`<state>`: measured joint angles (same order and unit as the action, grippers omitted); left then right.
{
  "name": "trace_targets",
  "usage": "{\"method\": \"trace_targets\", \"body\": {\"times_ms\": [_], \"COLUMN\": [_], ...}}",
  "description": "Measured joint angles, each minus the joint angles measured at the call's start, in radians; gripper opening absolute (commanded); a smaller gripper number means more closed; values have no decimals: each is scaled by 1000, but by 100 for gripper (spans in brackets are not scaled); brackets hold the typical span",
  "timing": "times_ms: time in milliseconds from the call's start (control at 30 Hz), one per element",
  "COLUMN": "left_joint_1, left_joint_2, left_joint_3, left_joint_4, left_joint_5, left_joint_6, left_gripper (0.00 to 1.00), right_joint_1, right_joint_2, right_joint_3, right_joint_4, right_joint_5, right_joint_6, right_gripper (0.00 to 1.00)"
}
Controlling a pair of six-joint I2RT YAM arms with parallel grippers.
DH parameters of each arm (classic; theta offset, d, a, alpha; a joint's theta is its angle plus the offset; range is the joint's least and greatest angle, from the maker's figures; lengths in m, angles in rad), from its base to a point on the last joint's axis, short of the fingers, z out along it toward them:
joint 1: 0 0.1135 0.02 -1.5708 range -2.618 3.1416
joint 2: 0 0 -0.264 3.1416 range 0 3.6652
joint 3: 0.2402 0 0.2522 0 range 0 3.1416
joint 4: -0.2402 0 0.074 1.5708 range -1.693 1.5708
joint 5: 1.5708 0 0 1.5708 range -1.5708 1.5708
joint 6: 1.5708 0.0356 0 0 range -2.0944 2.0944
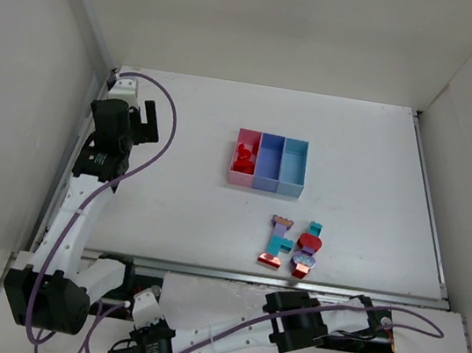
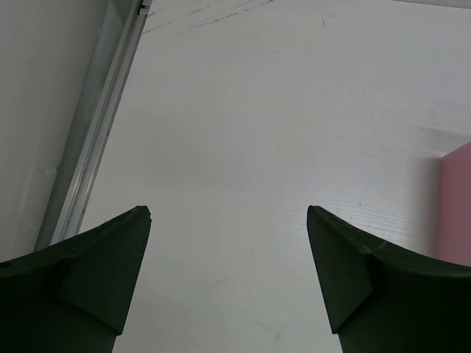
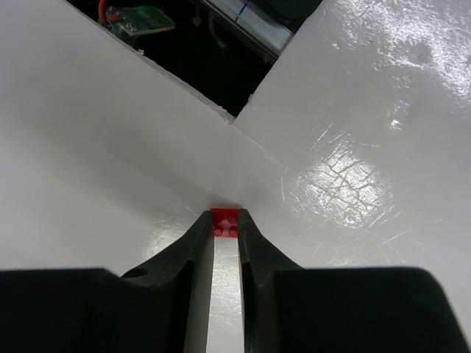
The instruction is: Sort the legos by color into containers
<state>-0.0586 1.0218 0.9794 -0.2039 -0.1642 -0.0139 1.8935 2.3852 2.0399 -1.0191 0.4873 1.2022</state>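
Observation:
In the right wrist view my right gripper (image 3: 225, 219) is shut on a small red lego (image 3: 225, 223), pinched at the very fingertips over a glossy white surface. From above, the right arm (image 1: 296, 320) lies in front of the table's near edge. My left gripper (image 1: 148, 119) hangs open and empty at the table's far left. The containers stand joined in a row: pink (image 1: 239, 178), purple-blue (image 1: 267, 177) and light blue (image 1: 291, 180). Red legos (image 1: 244, 154) lie in the pink one. Two multicolour lego clumps (image 1: 278, 241) (image 1: 307, 243) rest near the front edge.
White walls enclose the table on the left, back and right. A metal rail (image 1: 291, 282) runs along the front edge. The left wrist view shows bare table, a side rail (image 2: 88, 162) and a corner of the pink container (image 2: 458, 206).

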Motion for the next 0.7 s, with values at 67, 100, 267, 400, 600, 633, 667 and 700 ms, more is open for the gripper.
{"method": "trace_targets", "body": {"times_ms": [67,100,267,400,600,633,667,700], "left_joint_1": [0,0,0,0,0,0,0,0], "left_joint_2": [0,0,0,0,-1,-1,-1,-1], "left_joint_3": [-5,-5,-5,-5,-5,-5,-5,-5], "left_joint_4": [-1,-2,-1,-1,-1,-1,-1,-1], "left_joint_5": [0,0,0,0,0,0,0,0], "left_joint_6": [2,3,6,6,6,6,6,6], "left_gripper": [85,85,85,85,85,85,85,85], "right_joint_1": [0,0,0,0,0,0,0,0], "right_joint_2": [-1,-2,-3,-23,-57,-58,-59,-59], "right_joint_3": [0,0,-1,-21,-44,-45,-46,-46], "right_joint_4": [-8,-13,-27,-38,-60,-60,-60,-62], "right_joint_5": [4,6,14,28,55,56,58,58], "right_joint_6": [1,2,4,8,16,18,18,18], "right_gripper": [15,15,15,15,15,15,15,15]}}
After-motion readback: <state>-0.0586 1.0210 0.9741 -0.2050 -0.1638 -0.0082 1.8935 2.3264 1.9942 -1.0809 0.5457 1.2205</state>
